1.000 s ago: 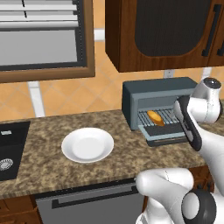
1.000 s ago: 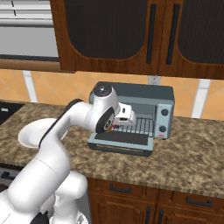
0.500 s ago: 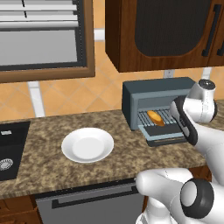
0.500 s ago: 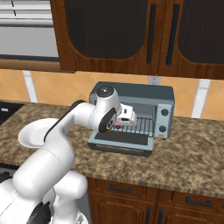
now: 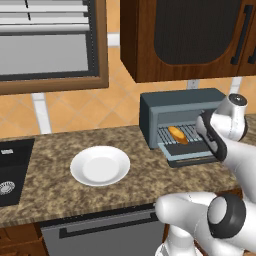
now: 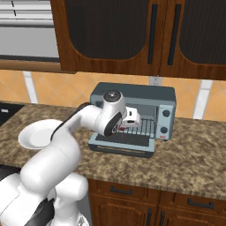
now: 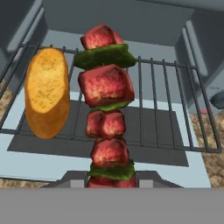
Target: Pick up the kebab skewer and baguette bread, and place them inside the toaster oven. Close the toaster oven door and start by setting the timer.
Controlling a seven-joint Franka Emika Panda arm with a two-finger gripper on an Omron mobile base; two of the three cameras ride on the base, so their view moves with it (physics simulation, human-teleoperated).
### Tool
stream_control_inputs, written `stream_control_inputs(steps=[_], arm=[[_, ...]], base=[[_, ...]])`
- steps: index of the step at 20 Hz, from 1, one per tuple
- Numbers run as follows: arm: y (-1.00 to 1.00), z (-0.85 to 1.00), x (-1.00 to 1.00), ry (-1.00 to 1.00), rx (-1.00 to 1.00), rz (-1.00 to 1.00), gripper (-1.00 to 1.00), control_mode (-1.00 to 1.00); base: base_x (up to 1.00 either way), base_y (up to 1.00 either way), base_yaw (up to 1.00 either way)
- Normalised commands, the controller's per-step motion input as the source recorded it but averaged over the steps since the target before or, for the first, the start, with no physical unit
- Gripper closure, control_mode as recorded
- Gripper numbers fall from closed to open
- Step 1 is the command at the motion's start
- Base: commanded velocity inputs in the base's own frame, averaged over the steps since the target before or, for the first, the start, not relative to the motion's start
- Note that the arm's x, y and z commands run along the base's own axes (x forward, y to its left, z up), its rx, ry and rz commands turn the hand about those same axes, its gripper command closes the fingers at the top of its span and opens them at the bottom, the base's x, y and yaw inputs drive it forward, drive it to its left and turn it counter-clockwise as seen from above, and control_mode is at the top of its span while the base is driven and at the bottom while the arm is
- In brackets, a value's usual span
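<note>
Gripper [image 6: 130, 120] of mine is clamped partway on the kebab skewer [image 7: 107, 113], whose glossy red cubes and leafy green slices run straight ahead of my fingers. To the skewer's left, the oblong, golden, speckled baguette bread [image 7: 47, 92] lies on thin rack wires inside the boxy blue-grey toaster oven [image 6: 165, 98]. Below me, the toaster oven door [image 6: 121, 145] lies folded flat.
</note>
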Motion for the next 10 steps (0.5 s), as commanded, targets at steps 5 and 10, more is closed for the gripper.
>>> stream_control_inputs(steps=[5,10], arm=[[-0.07,-0.14,0.12,0.00,-0.02,0.10,1.00,-1.00],[-0.11,-0.22,0.19,0.01,-0.07,0.09,1.00,-1.00]], base=[[0.00,0.00,0.00],[0.00,0.00,0.00]])
